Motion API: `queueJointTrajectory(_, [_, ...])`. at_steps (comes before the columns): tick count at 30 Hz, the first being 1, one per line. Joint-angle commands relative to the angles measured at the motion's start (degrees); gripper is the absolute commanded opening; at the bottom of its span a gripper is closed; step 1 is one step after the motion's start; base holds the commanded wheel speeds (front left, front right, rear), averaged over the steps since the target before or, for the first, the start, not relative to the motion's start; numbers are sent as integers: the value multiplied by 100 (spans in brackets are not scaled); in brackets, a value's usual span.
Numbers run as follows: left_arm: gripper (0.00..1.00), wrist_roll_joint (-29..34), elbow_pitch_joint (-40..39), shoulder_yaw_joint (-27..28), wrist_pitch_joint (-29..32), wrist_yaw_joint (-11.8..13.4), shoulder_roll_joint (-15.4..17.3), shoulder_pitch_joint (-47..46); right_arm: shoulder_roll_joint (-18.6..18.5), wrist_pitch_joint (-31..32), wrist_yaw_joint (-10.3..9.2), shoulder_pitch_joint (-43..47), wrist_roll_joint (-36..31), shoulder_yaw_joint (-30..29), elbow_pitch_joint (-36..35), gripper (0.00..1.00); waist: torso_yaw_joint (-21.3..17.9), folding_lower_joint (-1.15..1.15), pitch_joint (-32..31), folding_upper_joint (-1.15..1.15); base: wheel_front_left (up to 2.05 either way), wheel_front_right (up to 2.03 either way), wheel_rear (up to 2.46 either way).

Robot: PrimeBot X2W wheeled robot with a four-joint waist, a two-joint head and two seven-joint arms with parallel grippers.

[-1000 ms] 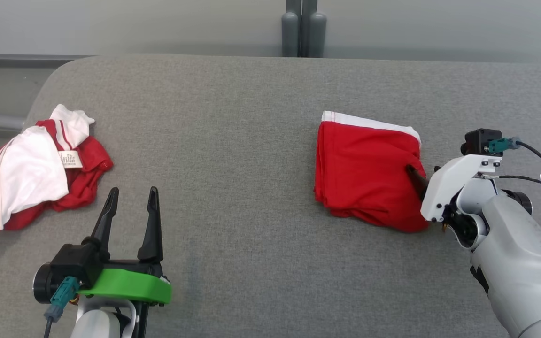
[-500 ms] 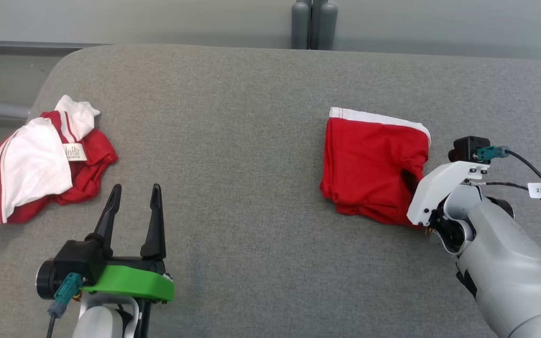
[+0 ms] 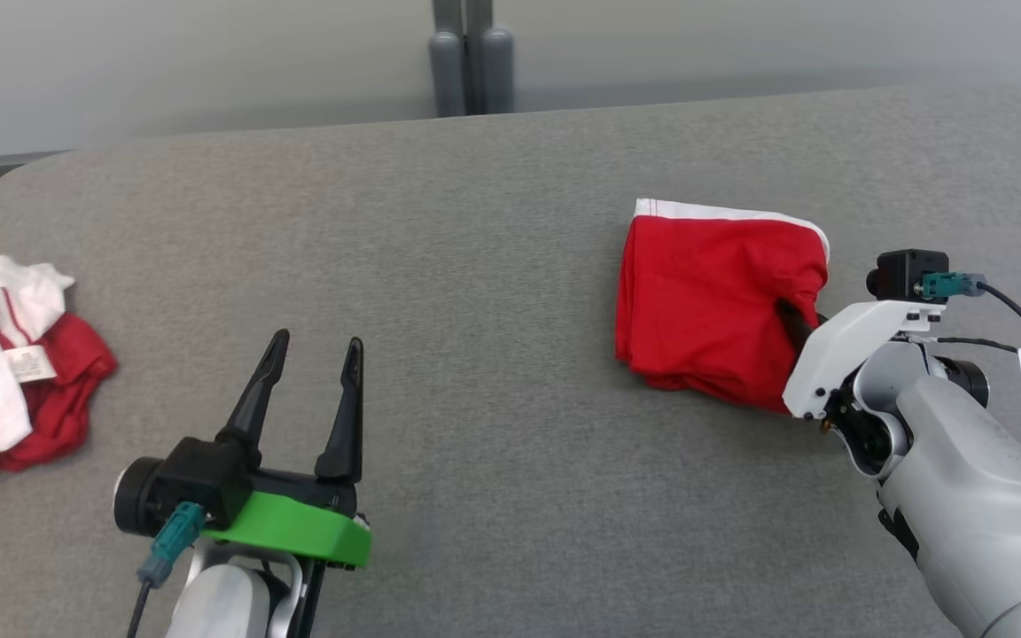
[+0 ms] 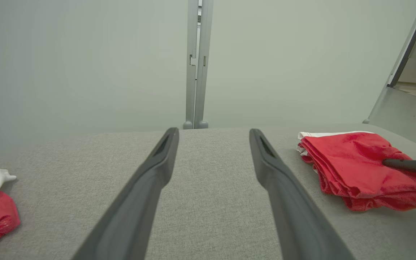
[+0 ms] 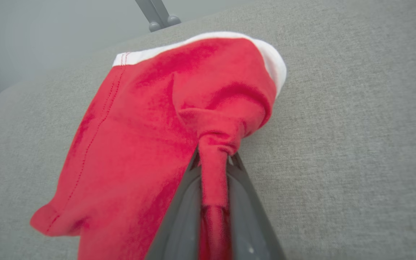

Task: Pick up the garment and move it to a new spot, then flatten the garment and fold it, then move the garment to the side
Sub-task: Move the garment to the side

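The right gripper [image 5: 213,160] pinched the garment's [image 3: 705,301] right edge; bare worktop [image 3: 493,292] stretched leftward to the left gripper [image 3: 314,350], which gaped wide and empty.

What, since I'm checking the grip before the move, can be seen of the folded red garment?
The garment is soft red knit cloth folded into a rough, layered square, with a white band along its far edge and a stitched seam. It lies on the grey table, at the robot's right. The right gripper is shut on a bunched pinch of its right edge, pulling the cloth into a ridge. Nothing else touches it.
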Motion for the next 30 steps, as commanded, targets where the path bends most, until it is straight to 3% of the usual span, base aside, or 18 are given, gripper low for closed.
queueJointTrajectory(1, [100,-3,-9,-56,-1,-15,40,-92,-32,-48,2,47,73,49,-60,0,-668,0,-13,0,0,0,0])
queueJointTrajectory(7, [100,2,47,-381,-1,-15,129,-235,-98,-177,2,62,228,209,-186,0,-1395,0,64,0,0,0,0])
queueJointTrajectory(15, [100,-35,153,-682,-1,-15,229,-403,-140,-330,2,121,416,367,-229,0,-1985,0,194,0,0,0,0])
queueJointTrajectory(24, [100,-25,138,-833,-1,-15,365,-547,-258,-506,2,-85,522,578,-250,0,-2086,0,448,0,0,0,0])
queueJointTrajectory(30, [100,7,120,-870,14,-15,540,-716,-585,-594,2,-509,401,687,-209,0,-1985,0,845,0,0,0,0])
